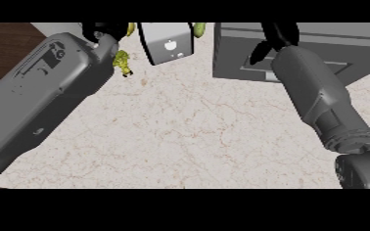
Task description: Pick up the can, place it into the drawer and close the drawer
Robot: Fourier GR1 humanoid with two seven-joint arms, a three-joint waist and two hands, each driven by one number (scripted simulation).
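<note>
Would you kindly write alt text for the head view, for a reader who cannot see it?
Two grey forearms cross a pale marbled counter: the right hand hangs over a grey box at upper right, the left hand is at upper left beside a silver device and a small yellow-green item.

A kitchen is indicated by the broad surface (180,137), which is finished in pale stone with fine brownish veins, as a countertop would be. A grey drawer unit (239,54) is set on it at the far right, and a strip of dark wood (14,39) is seen beyond the far left corner. A domestic setting is further suggested by a silver device (170,41) marked with an apple logo, set on the surface at the far edge.
</note>
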